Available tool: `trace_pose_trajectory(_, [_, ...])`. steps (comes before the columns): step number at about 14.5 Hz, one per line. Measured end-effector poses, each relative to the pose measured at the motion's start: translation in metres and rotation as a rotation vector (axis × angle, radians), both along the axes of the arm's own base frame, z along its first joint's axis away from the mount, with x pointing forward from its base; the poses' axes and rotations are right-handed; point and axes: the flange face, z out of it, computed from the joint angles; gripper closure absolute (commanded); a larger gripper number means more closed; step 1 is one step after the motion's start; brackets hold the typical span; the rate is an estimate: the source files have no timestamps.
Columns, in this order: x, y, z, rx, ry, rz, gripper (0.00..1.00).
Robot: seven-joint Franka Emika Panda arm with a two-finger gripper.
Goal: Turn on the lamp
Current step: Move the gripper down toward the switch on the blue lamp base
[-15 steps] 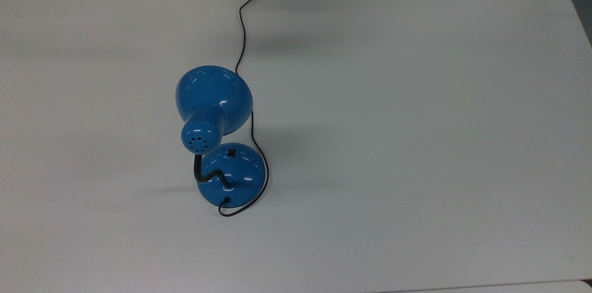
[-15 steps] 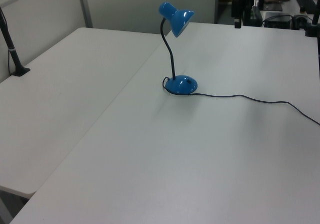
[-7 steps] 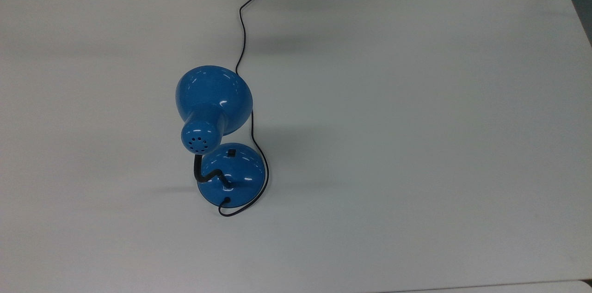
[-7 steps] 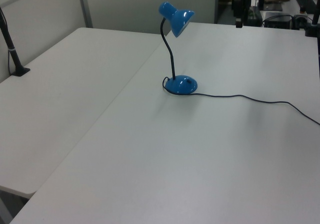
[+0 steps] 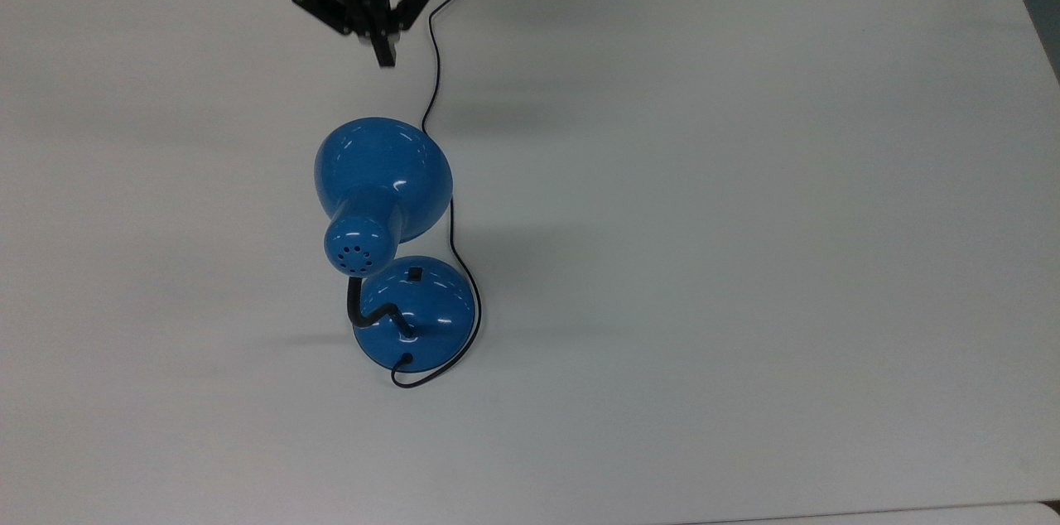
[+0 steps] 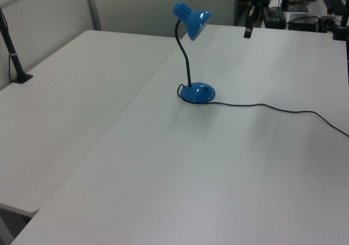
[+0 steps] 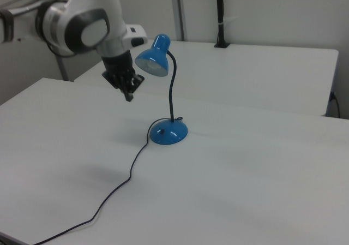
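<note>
End effector [image 5: 383,53] fingers pressed together, gripping nothing, in the air apart from blue lamp [image 5: 385,202]

Your arm [image 7: 82,24] reaches in from the right view's left, white and grey, wrist bent downward. The black gripper [image 5: 384,57] [image 7: 129,96] [image 6: 247,33] points down in the air, its fingers pressed together to one tip.

Blue lamp, white worktop, black tool

The lamp [image 5: 383,194] is glossy blue with a black gooseneck [image 5: 371,314], switch [image 5: 416,272] and cord [image 5: 434,61]; the worktop [image 5: 745,219] plain white; the tool [image 5: 383,60] black on a white-and-grey arm [image 7: 87,24].
</note>
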Motion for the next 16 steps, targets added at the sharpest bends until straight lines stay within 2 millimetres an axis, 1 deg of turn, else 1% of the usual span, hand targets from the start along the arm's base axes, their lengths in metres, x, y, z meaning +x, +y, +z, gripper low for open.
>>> trace_pose_trajectory(2, [0.011,-0.001,-0.026,-0.012,-0.062,-0.012,1.0])
trace_pose_trajectory(4, [0.034,-0.001,-0.067,-0.032,-0.125,-0.025,1.0])
trace_pose_trajectory(6, [0.052,0.0,-0.1,-0.049,-0.168,-0.031,1.0])
trace_pose_trajectory(9, [0.068,0.001,-0.133,-0.067,-0.217,-0.036,1.0])
trace_pose_trajectory(11, [0.077,0.005,-0.16,-0.075,-0.237,-0.032,1.0])
trace_pose_trajectory(13, [0.083,0.011,-0.179,-0.078,-0.264,-0.033,1.0])
trace_pose_trajectory(16, [0.085,0.015,-0.191,-0.076,-0.263,-0.032,1.0])
